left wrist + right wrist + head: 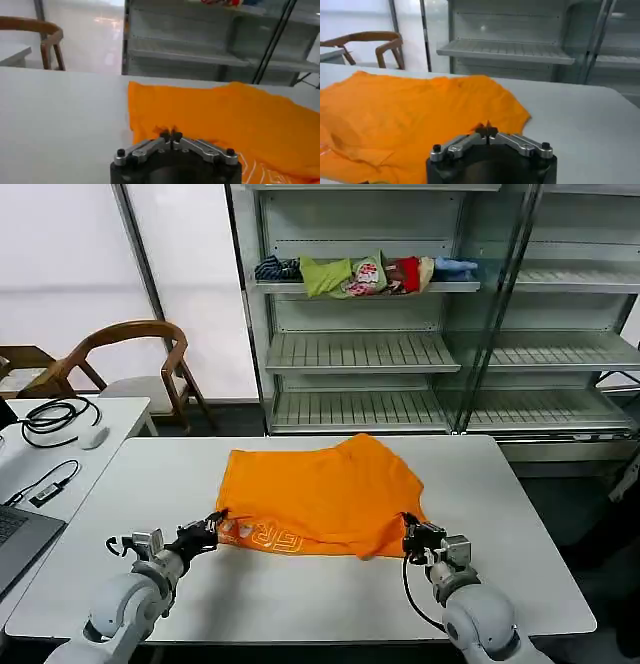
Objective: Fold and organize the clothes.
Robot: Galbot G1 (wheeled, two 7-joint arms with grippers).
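Observation:
The clothes are one bright orange T-shirt [325, 494] lying partly folded on the white table [520, 514], with white lettering along its near edge. My left gripper [214, 526] sits at the shirt's near left corner, its fingers shut on the hem. In the left wrist view the gripper [171, 134] pinches the orange fabric [215, 115]. At the near right corner my right gripper [408, 536] is shut on the cloth as well. The right wrist view shows that gripper [487, 131] with a bit of the orange shirt [420, 110] between its tips.
A metal shelf rack [360, 354] stands behind the table, holding a bundle of green, red, blue and dark garments [365, 276]. To the left are a wooden chair [130, 354] and a side desk [110, 419] with cables and a laptop.

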